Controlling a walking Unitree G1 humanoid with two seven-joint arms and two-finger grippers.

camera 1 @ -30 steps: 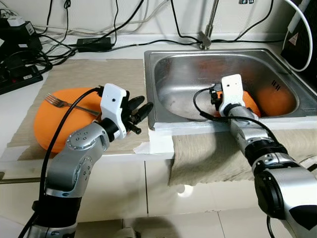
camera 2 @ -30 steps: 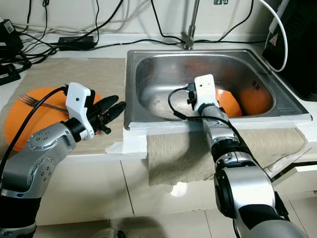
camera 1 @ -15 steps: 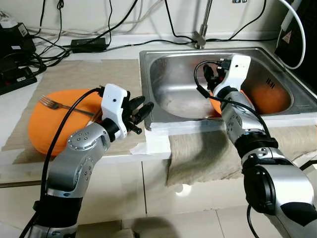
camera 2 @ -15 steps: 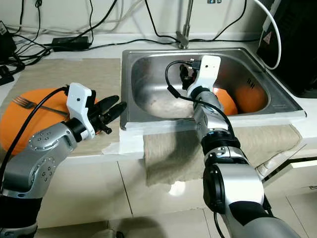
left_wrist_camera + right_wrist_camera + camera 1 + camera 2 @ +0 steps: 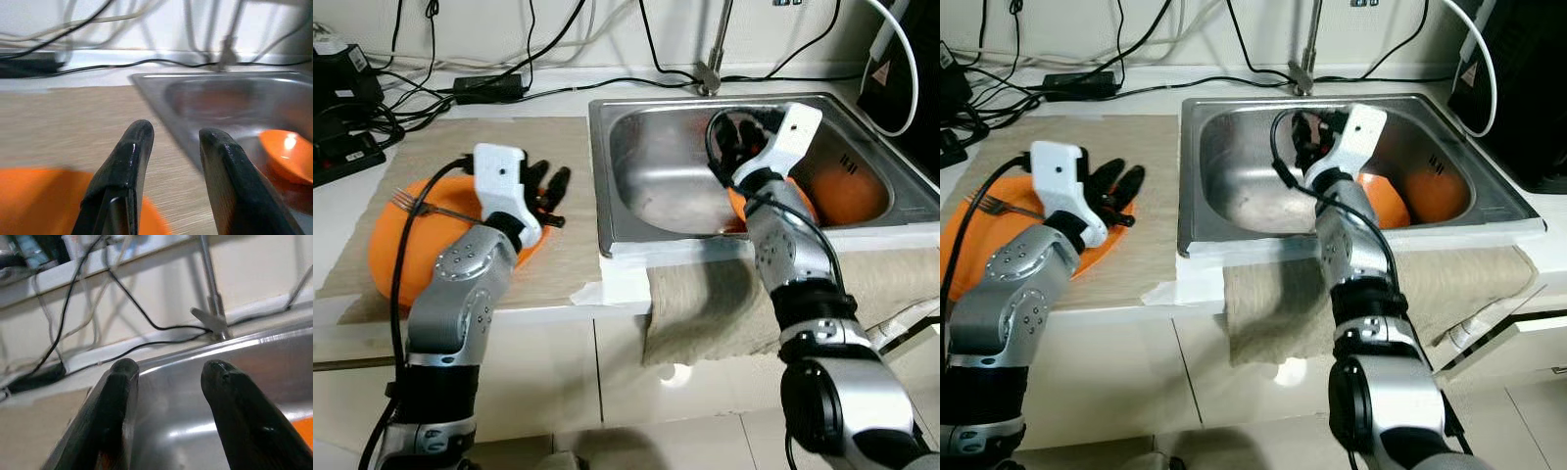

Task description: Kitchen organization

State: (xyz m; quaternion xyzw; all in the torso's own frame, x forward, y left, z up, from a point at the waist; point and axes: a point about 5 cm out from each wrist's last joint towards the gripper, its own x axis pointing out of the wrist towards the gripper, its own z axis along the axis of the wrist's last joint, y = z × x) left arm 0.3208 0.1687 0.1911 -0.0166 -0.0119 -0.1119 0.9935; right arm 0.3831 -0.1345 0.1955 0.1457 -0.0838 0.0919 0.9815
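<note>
At left of frame, the left hand [image 5: 546, 189], fingers spread and empty, hovered over the orange plate [image 5: 391, 245] bearing the fork [image 5: 416, 206], likely readying a pickup; the right hand [image 5: 736, 137] hung spread above the sink [image 5: 646, 186], centre-right, where an orange bowl [image 5: 847, 201] lay.

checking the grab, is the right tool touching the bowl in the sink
Apart. The right wrist view shows the right tool open and empty, aimed at the faucet; the bowl lies below.

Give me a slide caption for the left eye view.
Left end effector hovers open over the orange plate with fork; right end effector raised in the sink.
</note>
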